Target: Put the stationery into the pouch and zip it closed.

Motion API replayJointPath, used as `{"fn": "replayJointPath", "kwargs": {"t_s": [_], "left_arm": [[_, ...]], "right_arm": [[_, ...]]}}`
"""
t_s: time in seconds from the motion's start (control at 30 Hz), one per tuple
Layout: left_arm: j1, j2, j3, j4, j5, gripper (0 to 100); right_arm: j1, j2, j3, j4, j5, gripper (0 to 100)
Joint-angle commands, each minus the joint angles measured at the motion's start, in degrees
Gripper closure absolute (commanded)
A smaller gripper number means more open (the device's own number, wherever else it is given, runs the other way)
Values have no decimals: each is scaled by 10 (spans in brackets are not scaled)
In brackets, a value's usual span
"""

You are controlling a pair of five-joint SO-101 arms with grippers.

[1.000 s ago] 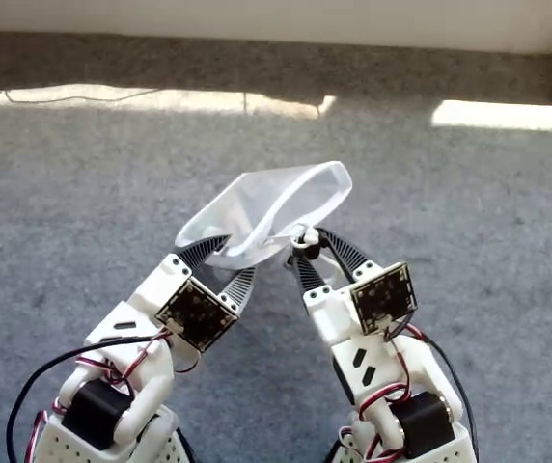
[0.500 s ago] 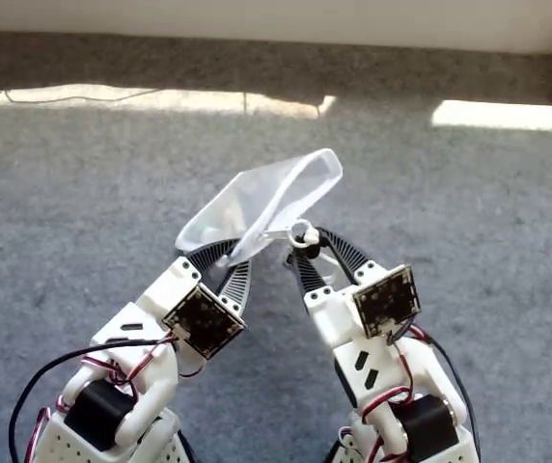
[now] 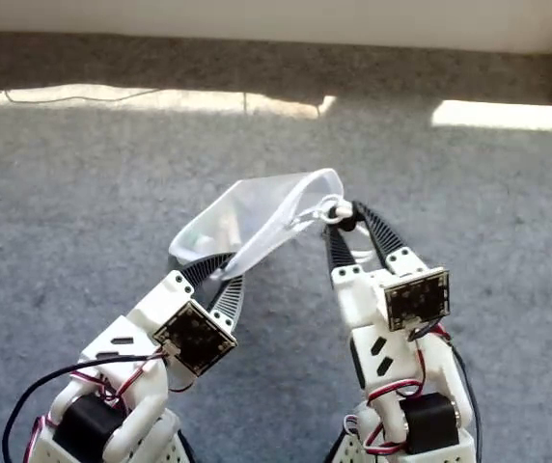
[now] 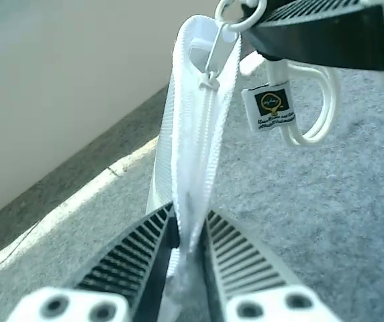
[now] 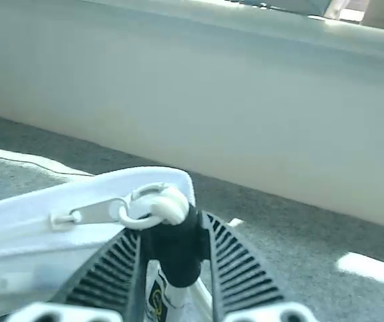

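Two grippers: both clenched, one at each end of the pouch [image 3: 257, 217]
Grip, left: the left gripper [image 4: 188, 227] pinches the pouch's near end between ribbed black fingers [image 4: 131, 258], with the fabric standing up between them
Grip, right: the right gripper [image 5: 172, 231] is closed on the zip ring [image 5: 146, 204] and on a dark piece [image 5: 175, 253] just behind it, at the pouch's far end
Pouch position: held off the carpet [image 3: 83, 193], stretched between the two grippers
Change, right arm: since a second ago its gripper has travelled away from the left one, farther out over the carpet, taking the zip ring with it
Change, left arm: drawn back a little toward its base, its spread fingers now closed on the pouch
Change, pouch: the mouth that gaped as a wide oval is now pulled into a narrow, taut band
Fabric: thin, white and half see-through; contents too faint to tell
Closure: the zip [image 4: 186, 134] is white toothed tape in two rows that almost meet; a slim white zip pull [image 4: 211, 64] hooks onto the round ring
Label: small dark square tag [image 4: 270, 107] hanging just beside the zip's far end
Loop: smooth white cord [image 4: 309, 107] hanging below the right gripper
Floor: grey carpet with a short, nubby pile
Backdrop: plain, pale, smooth wall [image 5: 246, 114] beyond the carpet
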Motion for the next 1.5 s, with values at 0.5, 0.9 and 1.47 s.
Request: {"fn": "replayJointPath", "kwargs": {"t_s": [0.5, 0.9, 1.47], "left_arm": [[-48, -7, -67, 42, 8, 994], [-112, -2, -63, -2, -62, 994], [-249, -2, -44, -121, -149, 994]], "right_arm": [[160, -6, 98, -171, 68, 994], [109, -9, 95, -40, 61, 814], [92, -9, 95, -31, 3, 717]]}}
